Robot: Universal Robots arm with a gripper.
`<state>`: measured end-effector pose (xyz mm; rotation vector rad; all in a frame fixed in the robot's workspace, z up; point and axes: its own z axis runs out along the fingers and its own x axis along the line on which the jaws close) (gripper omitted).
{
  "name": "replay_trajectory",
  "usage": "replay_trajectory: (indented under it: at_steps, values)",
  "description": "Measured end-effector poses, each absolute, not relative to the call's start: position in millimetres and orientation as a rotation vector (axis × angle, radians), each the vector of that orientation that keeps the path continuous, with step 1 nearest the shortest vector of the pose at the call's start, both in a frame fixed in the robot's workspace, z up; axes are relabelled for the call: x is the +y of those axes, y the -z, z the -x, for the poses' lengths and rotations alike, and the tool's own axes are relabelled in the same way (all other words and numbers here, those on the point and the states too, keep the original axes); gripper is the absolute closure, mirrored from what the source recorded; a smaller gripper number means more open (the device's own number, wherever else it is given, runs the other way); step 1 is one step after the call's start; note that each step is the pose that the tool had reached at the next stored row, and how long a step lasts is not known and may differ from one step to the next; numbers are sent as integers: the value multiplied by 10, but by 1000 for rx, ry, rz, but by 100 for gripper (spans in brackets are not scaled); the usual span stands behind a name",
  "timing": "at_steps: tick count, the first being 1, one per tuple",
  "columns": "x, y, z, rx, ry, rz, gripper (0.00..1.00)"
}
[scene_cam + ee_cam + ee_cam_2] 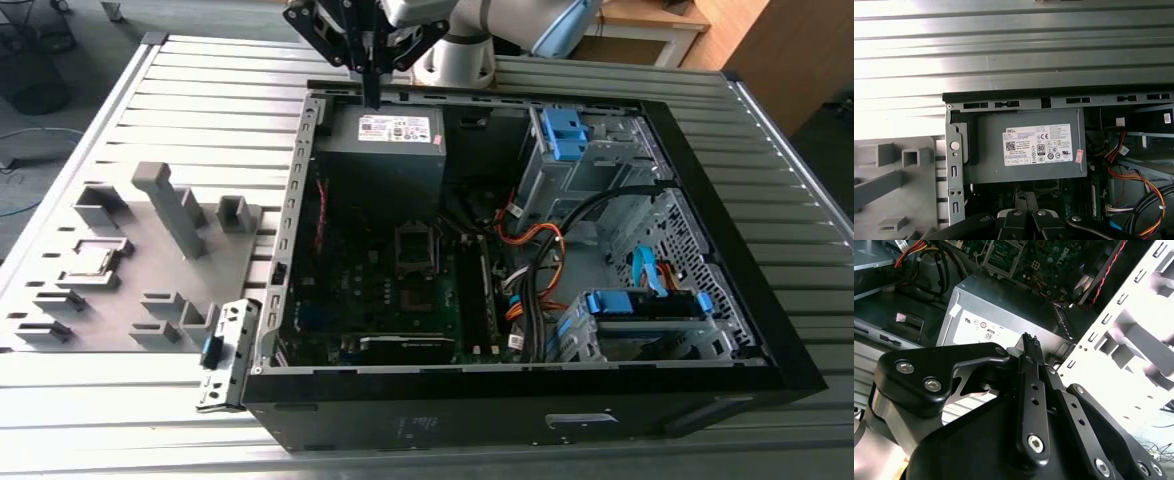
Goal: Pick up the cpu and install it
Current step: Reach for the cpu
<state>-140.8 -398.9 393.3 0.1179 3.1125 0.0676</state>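
While the hand (372,100) hangs pinched shut, empty, over the power supply (394,150), the cpu (98,262) in the grey fixture (240,265) looks thin, light, fragile; best gripped by opposite edges.

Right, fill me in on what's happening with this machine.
A robot arm is working over an open computer case that lies on a slatted metal table. Its end effector hangs with fingers shut just above the power supply, and nothing looks clamped between them. The motherboard lies further inside the case, and a grey fixture block sits outside it on the exterior view's left.
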Motion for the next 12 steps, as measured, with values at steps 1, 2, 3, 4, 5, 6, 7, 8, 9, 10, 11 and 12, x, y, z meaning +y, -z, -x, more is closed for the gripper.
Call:
replay_trajectory:
  at_steps: [1,2,3,4,5,6,7,8,9,10,11,12]
  values:
    - [-3989,-3933,1415,3112,-68,-118,89]
    - [-3989,-3933,1422,3112,-68,-118,89]
    - [-3989,-3933,1429,3112,-68,-118,89]
    - [-3989,-3933,1436,3112,-68,-118,89]
    - [-3989,-3933,1443,3113,-68,-118,89]
    - [-3989,-3933,1450,3112,-68,-118,89]
    - [-3990,-3933,1457,3112,-68,-118,89]
    - [-3989,-3933,1464,3112,-68,-118,89]
    - [-3989,-3933,1473,3112,-68,-118,89]
    - [-3989,-3933,1481,3113,-68,-118,89]
    - [-3989,-3933,1489,3112,-68,-118,89]
    - [-3989,-3933,1497,3112,-68,-118,89]
